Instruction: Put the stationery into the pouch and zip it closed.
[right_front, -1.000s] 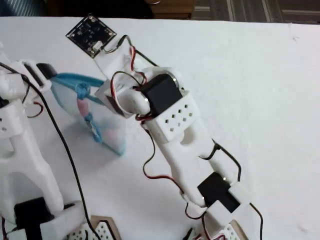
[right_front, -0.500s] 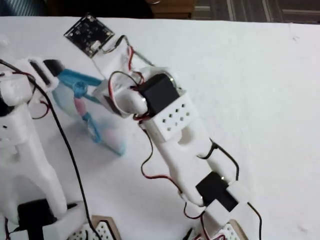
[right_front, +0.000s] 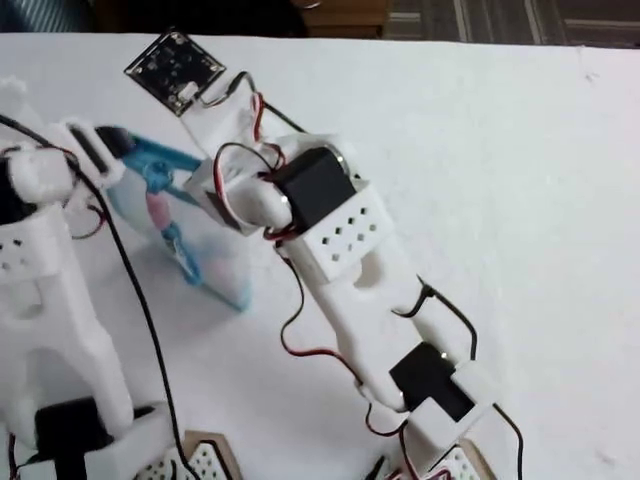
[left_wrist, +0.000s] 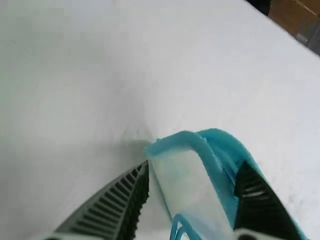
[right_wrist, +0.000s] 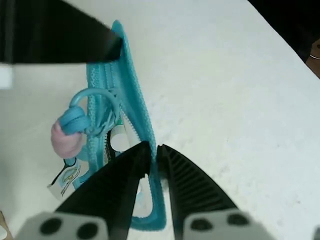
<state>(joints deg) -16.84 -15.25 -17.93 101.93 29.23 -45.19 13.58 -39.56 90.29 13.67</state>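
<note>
Jaws of the right gripper pinch the pouch rim beside its open zip; the left gripper is open around its end. The pouch lies at 10 o'clock on the table. Zipping seems in hand: next, take the pull nearby.

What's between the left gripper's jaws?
The pouch: in the left wrist view its blue-rimmed end spans the gap between the left gripper jaws.

No words or numbers can be read here. A small white tag on the pouch, just beside the pink-and-blue zip pull, carries blue print, but it is too small and tilted to make out.
</note>
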